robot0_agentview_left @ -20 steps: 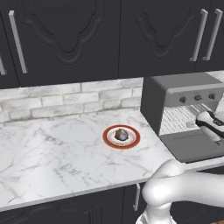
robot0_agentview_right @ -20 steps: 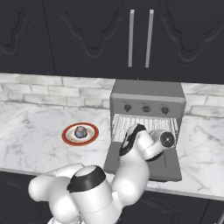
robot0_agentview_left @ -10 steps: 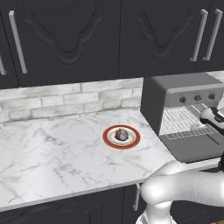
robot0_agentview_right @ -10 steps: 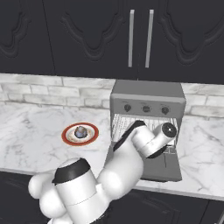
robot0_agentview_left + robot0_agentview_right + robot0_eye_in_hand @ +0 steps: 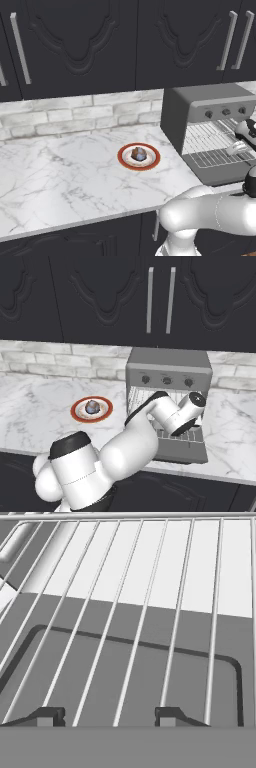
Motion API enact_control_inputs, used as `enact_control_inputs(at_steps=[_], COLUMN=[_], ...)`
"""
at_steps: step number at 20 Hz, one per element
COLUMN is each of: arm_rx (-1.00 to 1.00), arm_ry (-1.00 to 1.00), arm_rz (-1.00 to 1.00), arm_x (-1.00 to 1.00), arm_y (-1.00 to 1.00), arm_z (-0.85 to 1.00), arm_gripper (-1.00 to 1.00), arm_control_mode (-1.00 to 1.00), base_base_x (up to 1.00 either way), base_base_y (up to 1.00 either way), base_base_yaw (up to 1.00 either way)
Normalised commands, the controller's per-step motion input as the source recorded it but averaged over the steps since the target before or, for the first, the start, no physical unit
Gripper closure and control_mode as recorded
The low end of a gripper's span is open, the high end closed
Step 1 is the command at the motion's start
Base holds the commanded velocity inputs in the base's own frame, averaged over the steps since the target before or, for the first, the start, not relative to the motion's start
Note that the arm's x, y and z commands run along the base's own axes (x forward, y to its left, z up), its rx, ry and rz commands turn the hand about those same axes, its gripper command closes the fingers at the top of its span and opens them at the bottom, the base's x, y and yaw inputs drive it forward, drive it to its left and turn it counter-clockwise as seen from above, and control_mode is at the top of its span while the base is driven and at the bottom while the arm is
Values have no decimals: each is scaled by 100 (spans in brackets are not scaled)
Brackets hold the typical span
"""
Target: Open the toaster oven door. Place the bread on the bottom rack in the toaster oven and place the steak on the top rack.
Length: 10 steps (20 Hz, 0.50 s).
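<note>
The grey toaster oven [image 5: 200, 107] [image 5: 167, 363] stands at the counter's right with its door [image 5: 220, 172] [image 5: 182, 452] folded down flat. A wire rack [image 5: 215, 150] [image 5: 130, 607] sticks out over the door. My gripper [image 5: 239, 146] [image 5: 107, 716] hovers just above that rack, pointing down at it, open with nothing between the fingertips [image 5: 47, 715]. The bread [image 5: 139, 153] [image 5: 92, 405] is a small brownish-grey lump on a red-rimmed plate [image 5: 122, 156] [image 5: 76, 410] to the oven's left. I cannot make out the steak apart from the bread.
Dark cabinets with bar handles [image 5: 227, 40] hang over the marble counter [image 5: 60, 170]. A brick backsplash [image 5: 75, 115] runs behind it. My white forearm [image 5: 145, 426] reaches across in front of the oven's left side.
The rack has slid out over the door as my hand moved back toward the front and right, while the forearm and elbow swung behind it. The plate and the oven have not moved.
</note>
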Motion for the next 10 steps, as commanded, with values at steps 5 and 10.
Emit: enact_control_inputs(at_steps=[5,10], arm_rx=[-1,-4], arm_ry=[11,3], arm_rz=[3,0], arm_x=[-90,-92], arm_y=[0,0], arm_z=[-65,-71], arm_gripper=[-100,-100], arm_control_mode=[-100,-100], base_base_x=[0,0], base_base_y=[0,0], base_base_yaw=[0,0])
